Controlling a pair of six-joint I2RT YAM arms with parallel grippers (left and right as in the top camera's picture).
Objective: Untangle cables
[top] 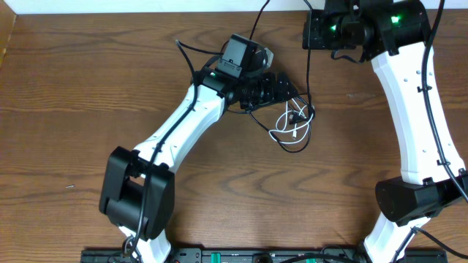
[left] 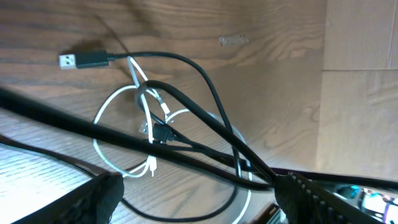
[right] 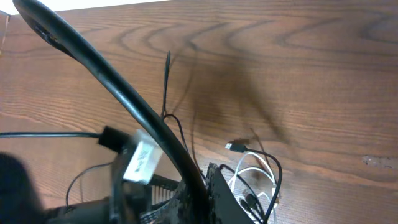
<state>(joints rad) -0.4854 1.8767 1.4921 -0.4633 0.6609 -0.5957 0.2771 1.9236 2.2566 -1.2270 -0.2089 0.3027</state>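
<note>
on the table [top: 88,88], near its middle, the cables [top: 292,124] in one knot. over it, left hand [top: 289,93] spread apart; right hand [top: 311,35] pressed together, up at the far edge. close on a single black cable [left: 186,62], skip the white cable [left: 106,134] loop, draw gently toward the free plug [left: 78,60].

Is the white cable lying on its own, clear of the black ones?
No: in the left wrist view, the white cable loops in among the black cables, which cross over it in one tangled heap.
</note>
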